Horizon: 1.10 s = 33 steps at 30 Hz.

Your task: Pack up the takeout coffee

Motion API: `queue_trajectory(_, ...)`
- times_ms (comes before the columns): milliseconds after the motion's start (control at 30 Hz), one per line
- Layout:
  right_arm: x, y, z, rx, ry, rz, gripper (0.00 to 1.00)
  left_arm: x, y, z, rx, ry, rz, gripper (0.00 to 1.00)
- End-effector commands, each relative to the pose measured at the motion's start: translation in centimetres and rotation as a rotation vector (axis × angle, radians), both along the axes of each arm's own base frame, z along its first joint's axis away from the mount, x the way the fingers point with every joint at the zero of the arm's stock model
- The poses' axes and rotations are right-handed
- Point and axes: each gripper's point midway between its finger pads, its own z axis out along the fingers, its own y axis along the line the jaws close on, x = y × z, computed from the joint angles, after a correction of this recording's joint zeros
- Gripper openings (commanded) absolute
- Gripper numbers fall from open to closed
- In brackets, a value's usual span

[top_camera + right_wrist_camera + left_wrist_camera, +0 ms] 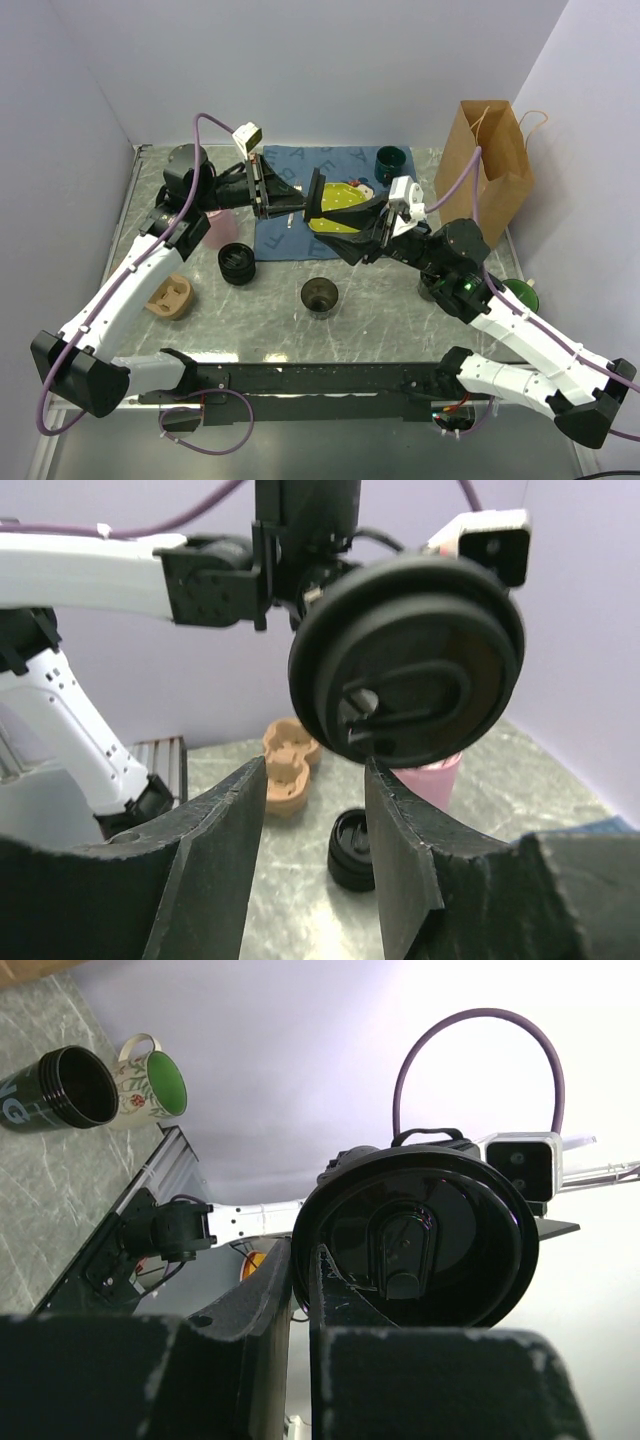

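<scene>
A round black lid (316, 195) with a flip tab hangs edge-on over the blue cloth (285, 165). My left gripper (298, 202) is shut on its rim. In the left wrist view the lid (420, 1235) fills the middle and its edge sits between my left gripper (303, 1260). My right gripper (336, 224) faces the lid from the right. Its jaws stand apart just below the lid (405, 660), and nothing lies between them (315, 768). A short stack of black lids stands on the table.
An open dark cup (320, 296) stands near the front middle. A tan cup carrier (170, 297) lies front left and a pink cup (215, 225) sits behind it. At the back are a dark green mug (390, 158) and a brown paper bag (495, 160).
</scene>
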Motion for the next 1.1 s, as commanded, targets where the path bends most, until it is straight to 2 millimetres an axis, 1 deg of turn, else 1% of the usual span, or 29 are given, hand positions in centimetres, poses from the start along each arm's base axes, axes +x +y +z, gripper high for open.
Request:
queue_trajectory(0,-0.7,-1.1,4.5,0.098,-0.123,-0.017,0.50,-1.1,0.1,1.1,-0.025,-0.059,-0.035,0.13)
queue_trajectory(67,-0.9,-1.1,4.8,0.099,-0.130,-0.009,0.49,-1.1,0.1,1.1,-0.029,-0.060,-0.035,0.13)
queue_trajectory(233,-0.4,-0.8,4.7,0.105,-0.113,-0.017,0.48,-1.2,0.0,1.0,-0.031,-0.063,-0.038,0.13)
queue_trajectory(333,-0.3,-0.7,5.0,0.114,-0.107,-0.014,0.46,-1.2,-0.2,0.7,-0.036,-0.053,-0.042,0.13)
queue_trajectory(433,-0.2,-0.4,5.1,0.115,-0.104,-0.008,0.42,-1.3,-0.3,0.8,-0.046,-0.054,-0.045,0.13)
queue_trajectory(533,-0.2,-0.2,5.0,0.113,-0.098,0.002,0.27,-1.3,-0.4,0.9,-0.048,-0.056,-0.045,0.13)
queue_trajectory(567,-0.2,-0.2,4.9,0.111,-0.096,0.004,0.17,-1.2,-0.5,0.8,-0.047,-0.053,-0.047,0.14)
queue_trajectory(600,-0.2,-0.3,5.0,0.115,-0.093,-0.001,0.10,-1.2,-0.5,0.9,-0.047,-0.057,-0.044,0.16)
queue_trajectory(633,-0.3,-0.4,4.8,0.109,-0.086,-0.002,0.04,-1.2,-0.5,0.7,-0.037,-0.045,-0.039,0.28)
queue_trajectory(667,-0.4,-0.6,5.0,0.111,-0.083,-0.006,0.00,-0.8,-0.5,0.6,-0.028,-0.037,-0.014,0.38)
queue_trajectory(700,-0.2,-0.8,5.1,0.112,-0.071,-0.023,0.00,-0.5,-0.4,0.3,-0.010,-0.062,0.004,0.49)
queue_trajectory(733,0.0,-0.9,4.4,0.088,-0.041,-0.032,0.00,-0.2,-0.2,-0.1,0.019,-0.043,0.027,0.65)
queue_trajectory(767,-0.1,-1.2,4.3,0.082,-0.027,-0.043,0.00,0.1,-0.1,-0.3,0.034,-0.053,0.049,0.71)
queue_trajectory(800,0.1,-1.5,4.1,0.071,-0.011,-0.066,0.00,0.9,0.0,-0.7,0.059,-0.081,0.090,0.76)
queue_trajectory(833,0.3,-1.8,3.9,0.058,0.004,-0.085,0.00,1.5,0.5,-1.0,0.084,-0.068,0.120,0.84)
queue_trajectory(867,0.3,-2.2,2.7,0.020,0.046,-0.102,0.00,2.2,0.7,-1.5,0.105,-0.061,0.141,0.86)
queue_trajectory(900,0.4,-2.5,2.3,0.006,0.066,-0.118,0.00,3.3,1.2,-2.0,0.133,-0.074,0.192,0.88)
queue_trajectory(933,0.8,-2.9,1.8,-0.005,0.097,-0.152,0.00,4.3,2.0,-2.1,0.151,-0.079,0.239,0.92)
queue_trajectory(967,0.8,-3.2,0.4,-0.049,0.150,-0.167,0.00,5.0,2.7,-3.4,0.206,-0.063,0.277,0.93)
queue_trajectory(1000,0.8,-3.5,-0.4,-0.077,0.189,-0.177,0.00,6.5,3.7,-4.2,0.249,-0.056,0.360,0.95)
queue_trajectory(1033,0.9,-3.7,-1.3,-0.103,0.239,-0.197,0.00,7.6,5.0,-4.4,0.289,-0.055,0.433,0.97)
queue_trajectory(1067,1.0,-3.8,-1.6,-0.126,0.270,-0.204,0.00,8.0,6.3,-6.0,0.373,-0.042,0.479,0.97)
